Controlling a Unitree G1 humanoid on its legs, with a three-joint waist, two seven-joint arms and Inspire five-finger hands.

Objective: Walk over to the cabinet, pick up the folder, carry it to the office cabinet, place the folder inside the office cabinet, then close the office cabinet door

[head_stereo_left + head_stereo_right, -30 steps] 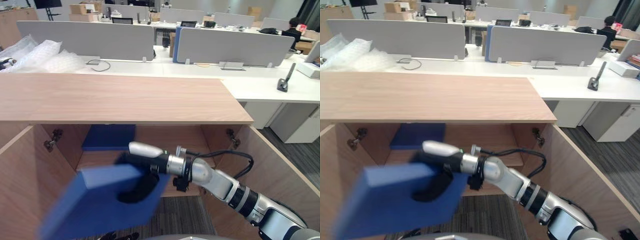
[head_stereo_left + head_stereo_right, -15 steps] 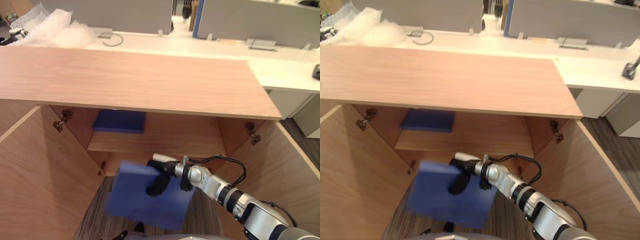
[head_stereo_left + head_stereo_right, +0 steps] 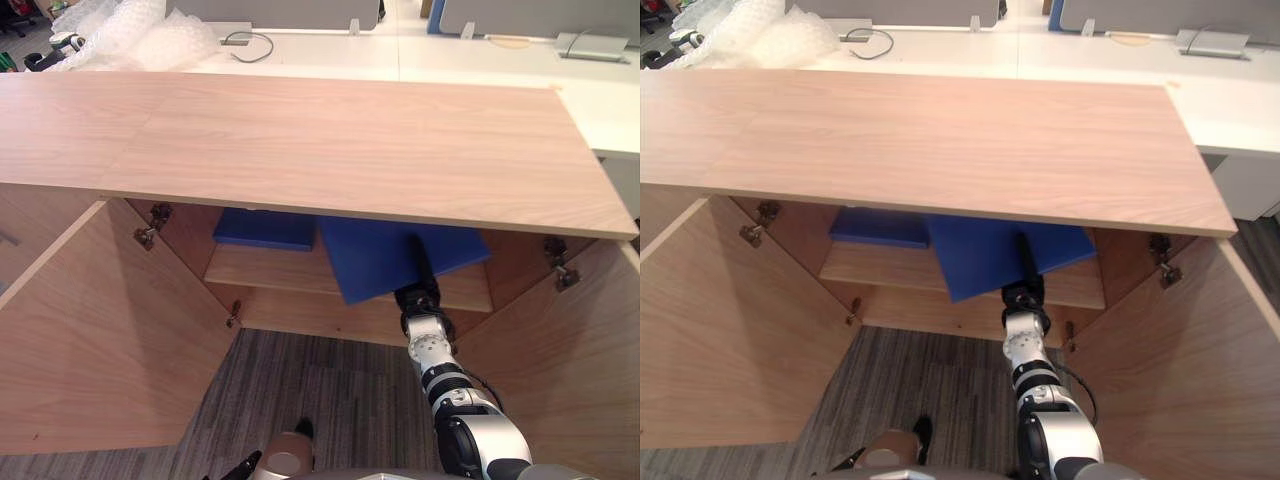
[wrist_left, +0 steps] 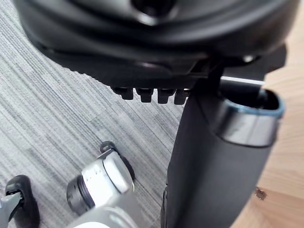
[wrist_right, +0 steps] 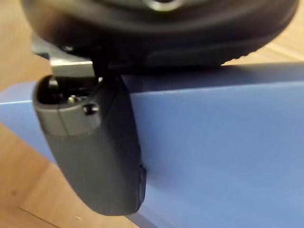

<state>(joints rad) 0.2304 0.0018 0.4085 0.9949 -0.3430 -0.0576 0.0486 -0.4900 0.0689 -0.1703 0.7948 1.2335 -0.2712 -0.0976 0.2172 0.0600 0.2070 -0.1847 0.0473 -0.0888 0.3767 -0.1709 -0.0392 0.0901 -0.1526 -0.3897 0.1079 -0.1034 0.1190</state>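
1. Open-plan office. Wood office cabinet (image 3: 300, 140) in front, both doors swung wide: left door (image 3: 100, 330), right door (image 3: 570, 370).
2. Blue folder (image 3: 372, 262) inside the cabinet, over the shelf (image 3: 270, 272), under the top board's front edge.
3. Right robot hand (image 3: 423, 272) reaching in from below, clamped on the folder's right part. Thumb (image 5: 95, 156) pressed flat on the blue face, rest of the hand hidden behind the folder.
4. Folder turned askew to the shelf, near corner poking past the shelf's front edge. Resting on the shelf or held just clear: cannot tell.
5. Folder look: flat, plain, matte mid-blue, rigid, straight edges.
6. Second blue folder (image 3: 262, 230) lying flat at the shelf's back left, just beside the held one.
7. Left robot hand (image 4: 156, 47) low over the grey striped carpet (image 4: 57, 104), next to a wood panel, nothing in it. Open.
8. Cabinet top bare light wood. White table (image 3: 420, 60) behind it with bubble wrap (image 3: 140, 30) and a cable (image 3: 250, 42).
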